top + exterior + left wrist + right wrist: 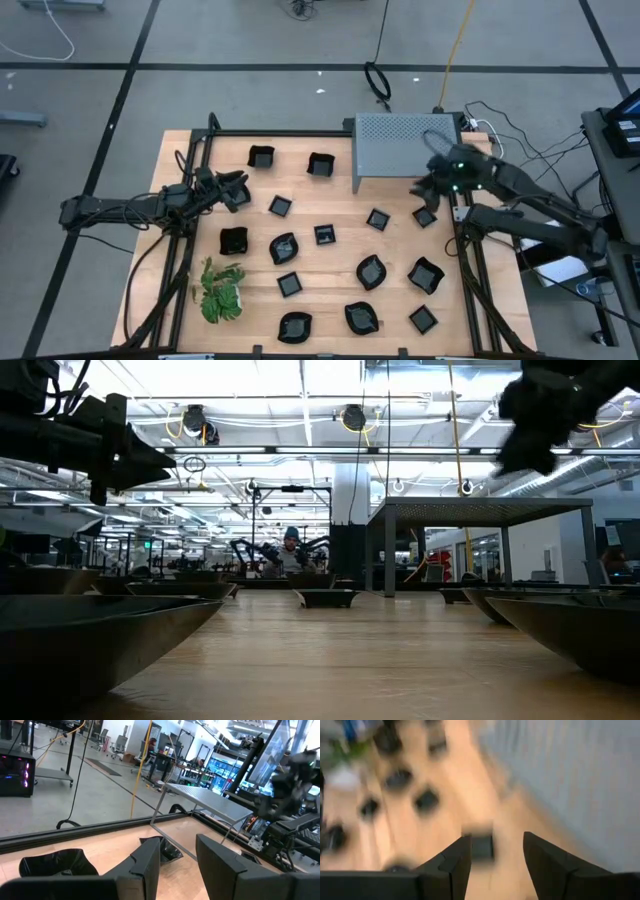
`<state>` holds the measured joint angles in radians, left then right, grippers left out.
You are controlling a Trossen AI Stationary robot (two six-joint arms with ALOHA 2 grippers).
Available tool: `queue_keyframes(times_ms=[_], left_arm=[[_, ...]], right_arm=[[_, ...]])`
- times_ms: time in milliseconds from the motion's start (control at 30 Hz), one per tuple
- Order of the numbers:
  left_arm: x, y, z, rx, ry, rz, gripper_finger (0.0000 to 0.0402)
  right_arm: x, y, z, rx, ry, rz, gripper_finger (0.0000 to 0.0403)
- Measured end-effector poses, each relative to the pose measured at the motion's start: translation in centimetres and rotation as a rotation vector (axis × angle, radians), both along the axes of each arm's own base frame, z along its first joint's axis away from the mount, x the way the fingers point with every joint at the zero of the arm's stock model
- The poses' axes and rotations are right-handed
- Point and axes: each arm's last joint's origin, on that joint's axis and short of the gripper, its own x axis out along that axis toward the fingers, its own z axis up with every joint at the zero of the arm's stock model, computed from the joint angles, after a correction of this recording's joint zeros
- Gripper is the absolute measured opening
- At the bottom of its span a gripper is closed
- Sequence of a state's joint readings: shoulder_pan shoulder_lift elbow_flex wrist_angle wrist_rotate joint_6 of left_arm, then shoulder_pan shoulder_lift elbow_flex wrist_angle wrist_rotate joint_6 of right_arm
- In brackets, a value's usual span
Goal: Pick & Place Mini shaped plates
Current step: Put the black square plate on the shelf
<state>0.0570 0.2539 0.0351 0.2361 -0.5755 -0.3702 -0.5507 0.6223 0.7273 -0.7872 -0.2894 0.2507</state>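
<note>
Across table: glossy black mini plates (324,234).

fifteen mini shaped plates (324,235) are counted on the table (330,290), plus one plant (220,292) and one grey perforated box (405,150).

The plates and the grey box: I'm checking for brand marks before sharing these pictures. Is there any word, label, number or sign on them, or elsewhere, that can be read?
None can be read.
The mini shaped plates: plain glossy black, no marks visible.
The grey perforated box: no label visible.
Room behind the table, low view: lit screens and panels, too small to read.
Right wrist view: too blurred to read anything.
</note>
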Motion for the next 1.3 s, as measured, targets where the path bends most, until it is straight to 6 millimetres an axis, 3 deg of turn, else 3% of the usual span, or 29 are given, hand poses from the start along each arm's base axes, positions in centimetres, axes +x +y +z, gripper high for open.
queue_keyframes(times_ms=[133, 233, 500, 767, 967, 1067, 1300], left_arm=[[0.0, 0.0, 0.0, 0.000, 0.000, 0.000, 0.0129], [0.0, 0.0, 0.0, 0.000, 0.000, 0.000, 0.0129], [0.0, 0.0, 0.0, 0.000, 0.000, 0.000, 0.0129], [0.0, 0.0, 0.0, 0.000, 0.001, 0.000, 0.0129], [0.0, 0.0, 0.0, 0.000, 0.000, 0.000, 0.0129], [0.0, 0.0, 0.0, 0.000, 0.000, 0.000, 0.0129], [0.0, 0.0, 0.0, 0.000, 0.000, 0.000, 0.0129]], right_arm=[[-0.9, 1.4, -1.9, 0.191, 0.248, 0.050, 0.0164], [-0.9, 1.9, -2.5, 0.218, 0.367, 0.043, 0.0164], [1.1, 3.4, -3.5, 0.101, 0.513, 0.169, 0.0164], [3.3, 5.4, -5.2, -0.223, 0.738, 0.380, 0.0164], [4.3, 6.5, -6.3, -0.225, 0.791, 0.448, 0.0164], [5.1, 6.8, -6.7, -0.179, 0.758, 0.351, 0.0164], [6.4, 6.4, -8.2, -0.021, 0.760, -0.116, 0.0164]])
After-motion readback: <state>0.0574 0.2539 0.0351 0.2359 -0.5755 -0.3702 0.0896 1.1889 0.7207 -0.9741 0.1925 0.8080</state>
